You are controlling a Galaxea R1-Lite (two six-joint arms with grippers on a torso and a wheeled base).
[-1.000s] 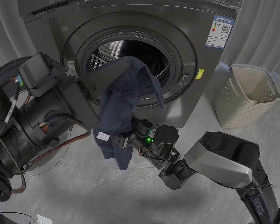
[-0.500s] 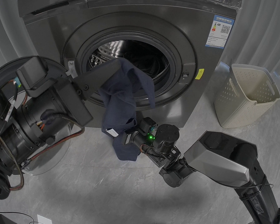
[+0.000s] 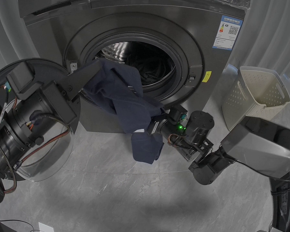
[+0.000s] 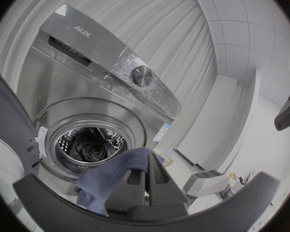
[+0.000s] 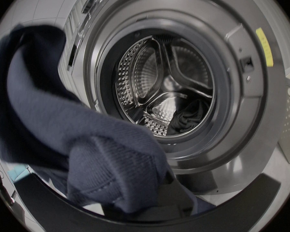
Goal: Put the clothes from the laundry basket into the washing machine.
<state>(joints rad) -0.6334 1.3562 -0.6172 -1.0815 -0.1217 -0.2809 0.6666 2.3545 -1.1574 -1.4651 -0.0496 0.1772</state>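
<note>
**Washing machine** (image 3: 196,26): grey front-loader, and the landmark for every entry below. Its round door (image 3: 51,158) is swung open at its left side. The perforated steel drum (image 5: 158,78) is exposed.

**Navy garment** (image 3: 125,100): directly in front of the machine's door opening. It is stretched across the lower left rim, from upper left down to lower right. As far as can be judged it is outside the drum. One end hangs below the opening toward the floor, with a white tag (image 3: 139,130) showing.

**Left gripper** (image 3: 95,67): at the opening's upper left edge, just beside the door hinge (image 3: 73,66). Its fingers are pressed together with the garment's upper end clamped at their tips — the left wrist view shows cloth folded over them.

**Right gripper** (image 3: 156,124): just below the opening's lower right rim, in front of the machine's lower panel. It is closed on a bunch of the same garment, and cloth is piled over its fingers in the right wrist view.

**Dark clothing** (image 5: 187,116): a crumpled black heap at the bottom of the drum, toward its right side.

**Laundry basket** (image 3: 257,97): pale perforated plastic, on the floor just right of the machine and well apart from both grippers.

**Markings** — a blue-and-white label (image 3: 227,33) sits at the upper right of the machine's front. A yellow sticker (image 3: 206,76) sits right of the opening. The control knob (image 4: 141,75) is on the top panel, which is covered with clear film.
</note>
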